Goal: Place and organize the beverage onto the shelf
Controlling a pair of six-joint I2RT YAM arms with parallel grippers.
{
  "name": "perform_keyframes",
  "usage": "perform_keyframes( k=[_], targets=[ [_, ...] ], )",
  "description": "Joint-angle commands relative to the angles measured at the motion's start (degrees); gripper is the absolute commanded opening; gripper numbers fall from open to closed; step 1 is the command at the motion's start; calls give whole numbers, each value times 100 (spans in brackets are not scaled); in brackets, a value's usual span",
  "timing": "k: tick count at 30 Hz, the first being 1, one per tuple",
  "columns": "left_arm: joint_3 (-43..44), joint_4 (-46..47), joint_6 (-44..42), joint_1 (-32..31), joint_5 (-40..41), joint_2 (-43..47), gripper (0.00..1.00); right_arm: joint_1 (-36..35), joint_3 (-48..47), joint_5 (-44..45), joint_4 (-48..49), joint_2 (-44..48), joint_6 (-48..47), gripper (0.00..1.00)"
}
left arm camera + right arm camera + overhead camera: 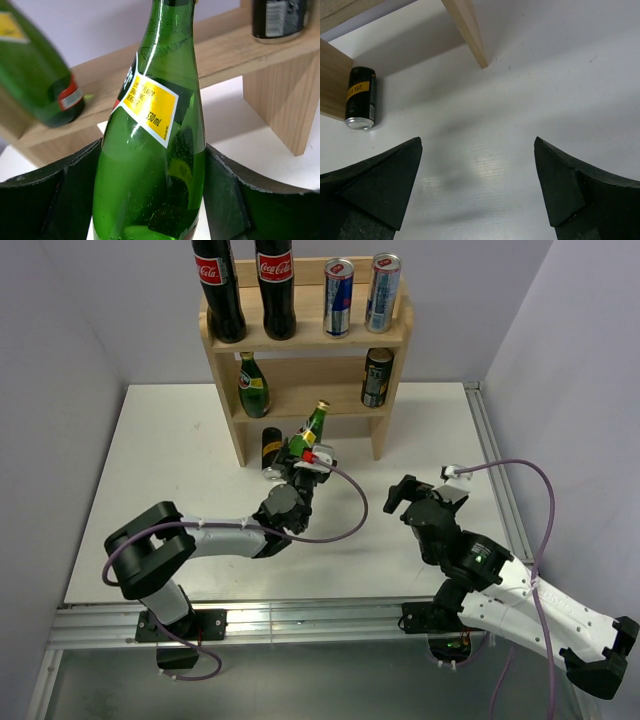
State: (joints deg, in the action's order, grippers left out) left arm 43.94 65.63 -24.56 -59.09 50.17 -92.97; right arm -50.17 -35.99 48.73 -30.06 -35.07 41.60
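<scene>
We see the left end effector (302,460) clenched on a green glass bottle (311,430). Its two dark fingers (75,195) press the lower body from either side, and the neck tilts up and away from it toward the shelf (300,344). A yellow label sits on the bottle's shoulder just above the fingers. The base is hidden, so we cannot tell whether it touches the bench (170,500).

Just left of this end effector a black can (271,452) lies on its side on the bench, close beside the shelf's left side panel. Beyond the end effector, on the lower tier, a second green bottle (253,387) stands to the left and a dark can (376,377) stands to the right. Above them, on the top tier, two cola bottles (220,290) stand at the left and two slim silver-blue cans (338,298) at the right, all upright.

Well to the right of the left one, the right end effector (398,492) is released, jaws spread wide with nothing between them, only bare bench below. From it, the black can lies ahead and to the left, and the foot of the shelf's right panel lies straight ahead
</scene>
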Motion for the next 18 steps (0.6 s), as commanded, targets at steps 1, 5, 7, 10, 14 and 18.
perform_keyframes(
  k=[1,5,7,10,14,18],
  targets=[
    [606,4095,-708,82,-596,-150,0,95,74,67,317,-70,-135,100],
    [791,4090,-542,126,-912,-152,0,157,101,40,387,-167,-223,100],
    [852,4081,-445,161,-1105,-116,0,192,127,23,440,-219,-240,100],
    [976,4090,-261,249,-1334,-107,0,236,145,-39,545,-290,-302,100],
    [1098,4090,170,512,-1554,-125,0,289,136,-92,633,-404,-390,100],
    [1283,4090,723,994,-1791,-186,0,306,101,-92,625,-492,-443,100]
  ],
)
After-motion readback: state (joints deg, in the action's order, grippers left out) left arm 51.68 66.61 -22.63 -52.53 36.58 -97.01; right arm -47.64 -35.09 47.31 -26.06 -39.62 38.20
